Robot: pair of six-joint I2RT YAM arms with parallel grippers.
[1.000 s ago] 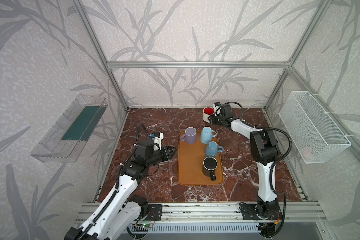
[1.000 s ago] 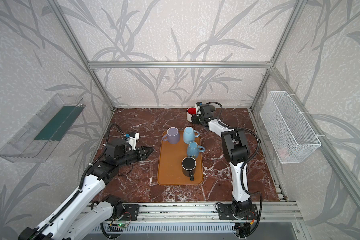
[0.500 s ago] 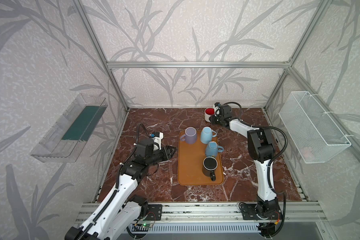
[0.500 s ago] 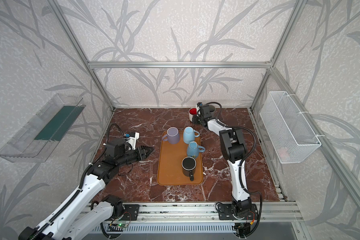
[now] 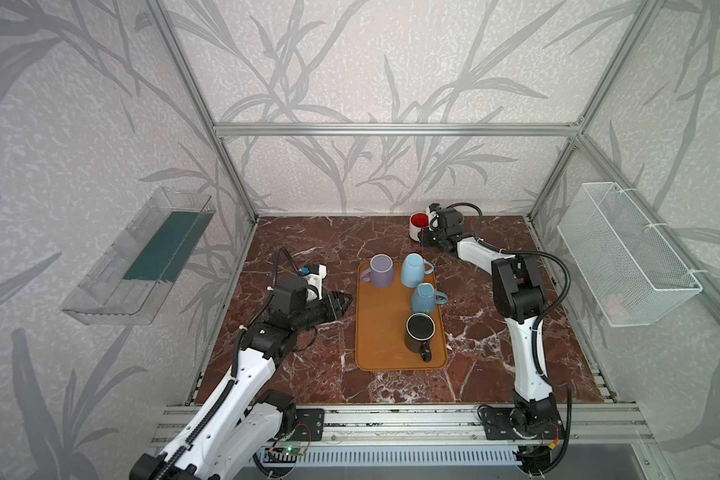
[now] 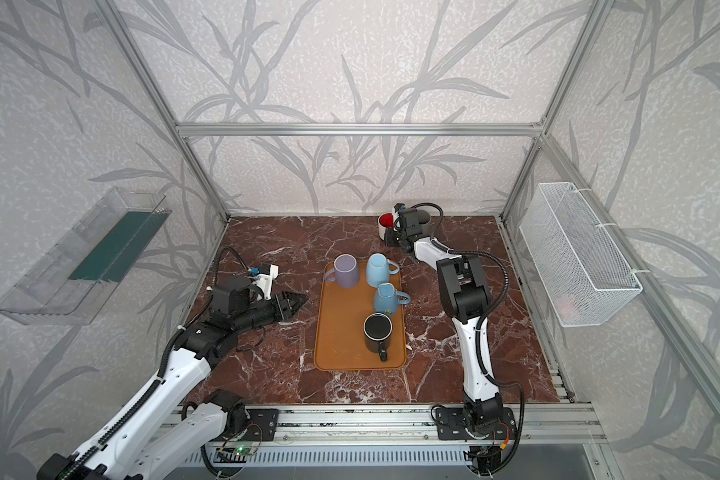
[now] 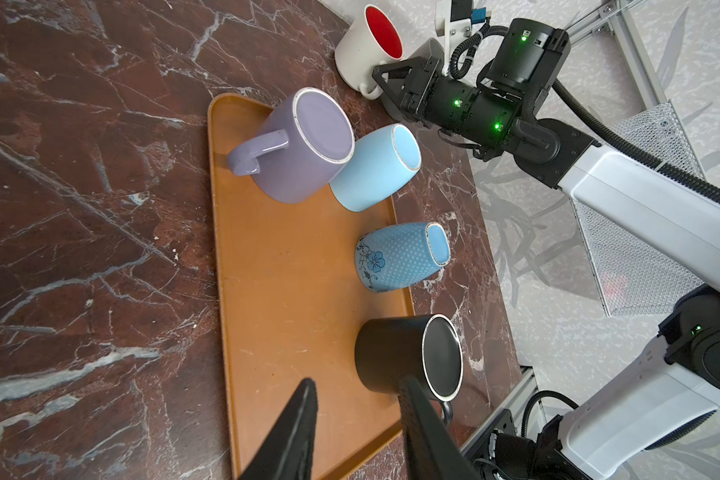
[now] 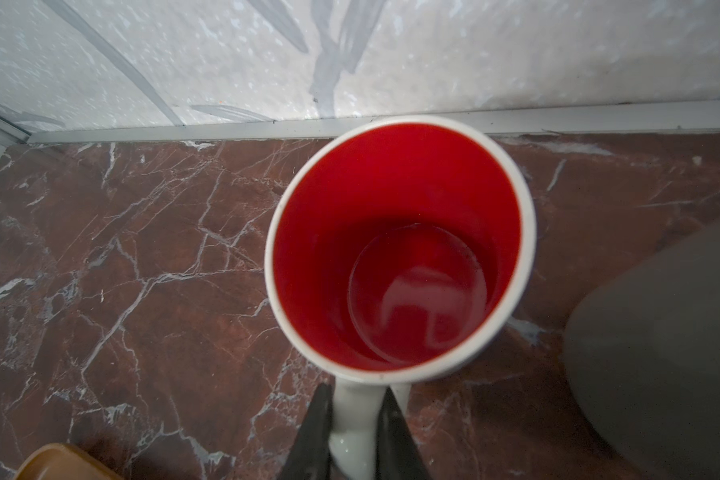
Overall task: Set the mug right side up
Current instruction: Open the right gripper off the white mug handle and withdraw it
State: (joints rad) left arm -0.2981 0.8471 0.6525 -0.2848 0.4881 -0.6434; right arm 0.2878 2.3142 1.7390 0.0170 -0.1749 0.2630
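**1. Task item.** I read the white mug (image 5: 419,225) (image 6: 386,224) with the red interior as mouth up. It sits at the far edge of the counter (image 5: 308,374), near the back wall and well clear of the orange tray (image 5: 381,345). The right wrist view looks straight into its red cavity (image 8: 400,249). I cannot confirm from any view whether its base is fully seated on the counter.

**2. Right hand.** The right hand (image 5: 425,240) (image 8: 356,411) is clamped on the mug's white handle. The two dark fingers (image 8: 314,432) press it from either side, with the jaws nearly together (only the handle's thickness separates them). A grey object (image 8: 661,353) stands just beside the mug.

**3. Left hand.** The left hand (image 5: 344,301) (image 7: 356,384) sits just beside the tray's left edge, pointing at the tray. Its jaws are partly open and hold nothing. In the left wrist view the black mug (image 7: 408,357) lies beyond the fingertips, not between them.

**4. Tray contents.** There are four mugs on the tray:
- The lilac mug (image 5: 381,271) is bottom up.
- The light blue mug (image 5: 414,270) is bottom up and is touching, or just beside, the lilac one.
- The dotted blue mug (image 5: 424,298) with a flower print is bottom up.
- The black mug (image 5: 419,332) stands nearest the front. I cannot tell its orientation with certainty.
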